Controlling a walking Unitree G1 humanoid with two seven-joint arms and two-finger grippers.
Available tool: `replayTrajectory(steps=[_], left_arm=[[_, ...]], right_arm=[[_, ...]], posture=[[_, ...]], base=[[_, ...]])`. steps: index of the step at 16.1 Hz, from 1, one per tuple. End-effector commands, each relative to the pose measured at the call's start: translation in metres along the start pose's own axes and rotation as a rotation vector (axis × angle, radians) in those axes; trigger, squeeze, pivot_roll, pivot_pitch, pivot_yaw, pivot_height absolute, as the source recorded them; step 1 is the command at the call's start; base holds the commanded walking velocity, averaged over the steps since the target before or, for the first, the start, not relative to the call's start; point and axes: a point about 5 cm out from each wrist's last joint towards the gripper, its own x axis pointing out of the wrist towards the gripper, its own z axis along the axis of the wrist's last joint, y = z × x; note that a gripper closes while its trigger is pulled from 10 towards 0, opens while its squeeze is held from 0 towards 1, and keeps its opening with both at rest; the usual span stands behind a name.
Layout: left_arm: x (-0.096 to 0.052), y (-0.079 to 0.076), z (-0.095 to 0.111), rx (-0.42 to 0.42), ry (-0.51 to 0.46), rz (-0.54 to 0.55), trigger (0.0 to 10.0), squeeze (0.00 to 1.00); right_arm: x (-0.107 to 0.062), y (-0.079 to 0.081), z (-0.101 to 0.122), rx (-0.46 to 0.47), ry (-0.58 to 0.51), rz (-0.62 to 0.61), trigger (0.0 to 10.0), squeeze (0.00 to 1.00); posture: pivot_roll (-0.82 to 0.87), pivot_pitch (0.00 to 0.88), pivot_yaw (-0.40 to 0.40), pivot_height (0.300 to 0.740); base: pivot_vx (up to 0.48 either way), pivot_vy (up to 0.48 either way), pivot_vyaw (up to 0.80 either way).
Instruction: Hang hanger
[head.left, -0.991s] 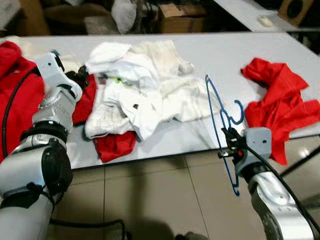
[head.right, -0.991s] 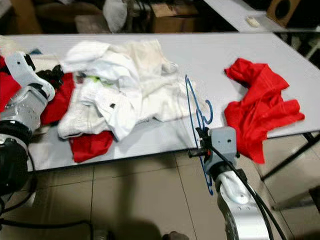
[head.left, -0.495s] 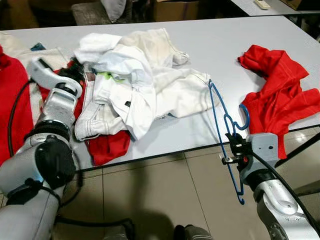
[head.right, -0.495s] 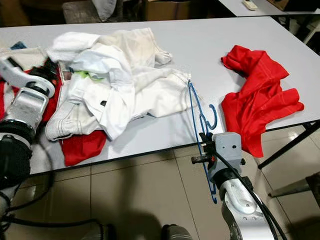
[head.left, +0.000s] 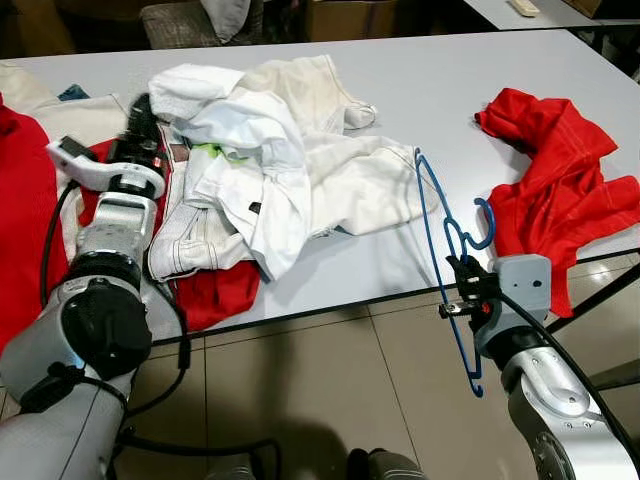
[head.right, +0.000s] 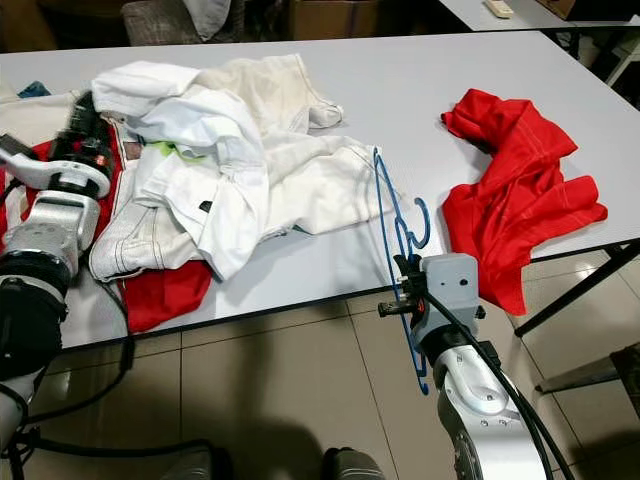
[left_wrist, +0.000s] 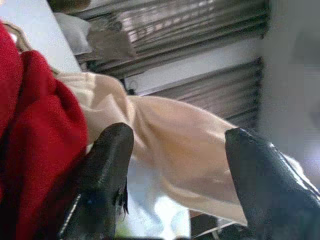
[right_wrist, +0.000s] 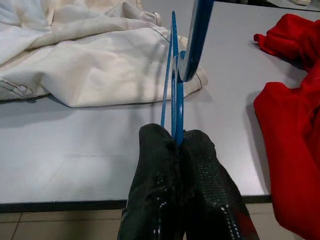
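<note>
Two red garments (head.left: 560, 190) flank white clothes (head.left: 270, 170) — hanger (head.left: 445, 250) between.

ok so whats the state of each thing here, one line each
hanger: blue, held upright at the table's near edge, carrying no garment
right gripper: shut on the hanger
left gripper: open, over the clothes on the table's left
white clothes: crumpled in a heap on the table
red garment: crumpled on the right, draped over the near edge
table: grey, part bare
</note>
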Motion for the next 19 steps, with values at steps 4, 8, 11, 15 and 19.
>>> replayTrajectory(steps=[4, 8, 11, 15, 19], left_arm=[[-0.009, 0.008, -0.024, 0.140, 0.179, -0.027, 10.0, 0.00], [-0.005, -0.002, -0.021, 0.057, 0.118, -0.128, 10.0, 0.00], [-0.006, 0.000, -0.026, 0.070, 0.136, -0.126, 10.0, 0.00], [-0.008, 0.003, -0.032, 0.052, 0.143, -0.100, 3.6, 0.00], [-0.008, 0.000, -0.038, 0.025, 0.152, -0.131, 0.0, 0.00]], right_arm=[[0.006, -0.004, 0.000, -0.001, 0.006, 0.000, 10.0, 0.00], [0.009, -0.002, 0.001, -0.002, -0.001, 0.006, 10.0, 0.00], [0.011, -0.002, 0.000, 0.003, -0.005, 0.005, 10.0, 0.00], [0.010, -0.001, 0.000, 0.001, -0.006, 0.008, 10.0, 0.00], [0.010, -0.002, -0.001, 0.001, -0.005, 0.006, 10.0, 0.00]], posture=[[-0.21, 0.107, -0.032, 0.740], [-0.20, 0.097, -0.025, 0.740], [-0.20, 0.091, -0.020, 0.740], [-0.20, 0.090, -0.018, 0.740], [-0.20, 0.090, -0.016, 0.740]], base=[[0.000, 0.000, 0.00], [0.000, 0.000, 0.00], [0.000, 0.000, 0.00], [0.000, 0.000, 0.00], [0.000, 0.000, 0.00]])
